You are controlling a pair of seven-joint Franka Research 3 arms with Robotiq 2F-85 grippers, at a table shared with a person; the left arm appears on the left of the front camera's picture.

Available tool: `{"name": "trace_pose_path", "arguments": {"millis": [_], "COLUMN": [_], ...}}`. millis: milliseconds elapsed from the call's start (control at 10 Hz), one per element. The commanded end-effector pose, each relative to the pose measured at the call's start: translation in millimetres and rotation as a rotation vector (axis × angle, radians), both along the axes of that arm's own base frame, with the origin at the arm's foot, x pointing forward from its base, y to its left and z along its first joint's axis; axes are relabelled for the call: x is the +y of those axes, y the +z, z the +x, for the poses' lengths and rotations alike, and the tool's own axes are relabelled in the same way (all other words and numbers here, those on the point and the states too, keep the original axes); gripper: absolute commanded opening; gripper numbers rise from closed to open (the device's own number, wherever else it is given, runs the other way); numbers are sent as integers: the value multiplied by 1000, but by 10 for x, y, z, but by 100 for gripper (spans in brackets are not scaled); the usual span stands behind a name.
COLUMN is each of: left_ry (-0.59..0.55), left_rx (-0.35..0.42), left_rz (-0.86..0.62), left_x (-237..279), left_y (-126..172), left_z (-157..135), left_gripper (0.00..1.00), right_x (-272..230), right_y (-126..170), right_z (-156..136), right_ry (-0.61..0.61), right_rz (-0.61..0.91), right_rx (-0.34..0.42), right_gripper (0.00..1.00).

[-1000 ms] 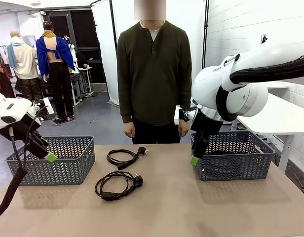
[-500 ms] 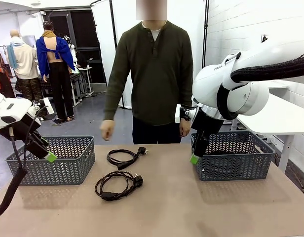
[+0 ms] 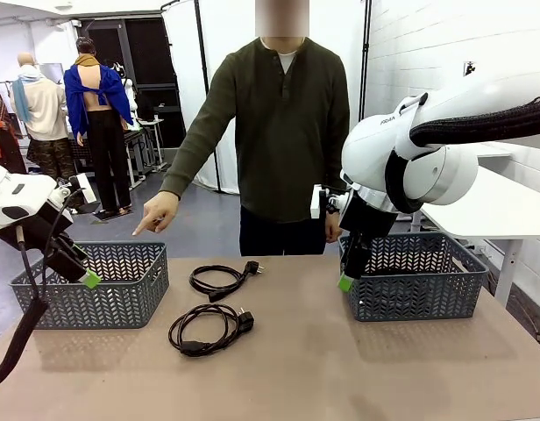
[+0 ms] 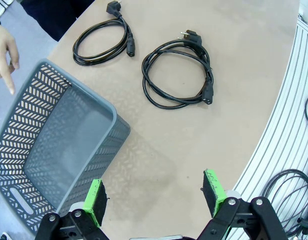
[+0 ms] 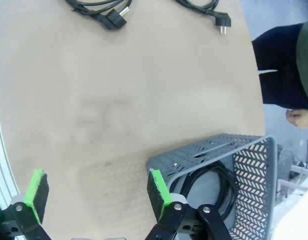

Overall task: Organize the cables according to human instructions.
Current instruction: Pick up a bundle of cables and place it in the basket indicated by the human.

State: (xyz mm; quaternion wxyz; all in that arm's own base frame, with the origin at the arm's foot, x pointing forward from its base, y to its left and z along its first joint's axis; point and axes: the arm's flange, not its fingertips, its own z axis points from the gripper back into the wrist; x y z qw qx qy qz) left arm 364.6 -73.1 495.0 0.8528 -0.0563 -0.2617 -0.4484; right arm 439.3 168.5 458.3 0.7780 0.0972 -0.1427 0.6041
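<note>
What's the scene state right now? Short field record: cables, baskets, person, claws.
cables on table: far cable and near cable, coiled, apart, between baskets
right basket: black cable inside
left basket: person's hand points toward it
left claw: open, holds nothing, beside left basket
right claw: open, holds nothing, at right basket's corner

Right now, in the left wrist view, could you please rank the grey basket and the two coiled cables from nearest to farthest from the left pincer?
1. The grey basket, right beside the open left pincer.
2. The larger cable coil, in the middle of the table.
3. The smaller cable coil, farther on, near the far edge.
</note>
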Motion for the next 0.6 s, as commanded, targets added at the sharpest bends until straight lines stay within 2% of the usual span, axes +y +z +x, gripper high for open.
{"name": "trace_pose_path", "arguments": {"millis": [0, 500], "left_ry": [6, 6], "left_rx": [7, 7], "left_rz": [-15, -15], "left_x": [3, 3], "left_y": [-5, -5], "left_z": [-12, -12], "left_gripper": [100, 100], "right_x": [0, 0], "right_y": [9, 9], "right_z": [7, 7], "right_ry": [0, 0], "right_rz": [-7, -7], "right_rx": [-5, -5], "right_gripper": [100, 100]}}
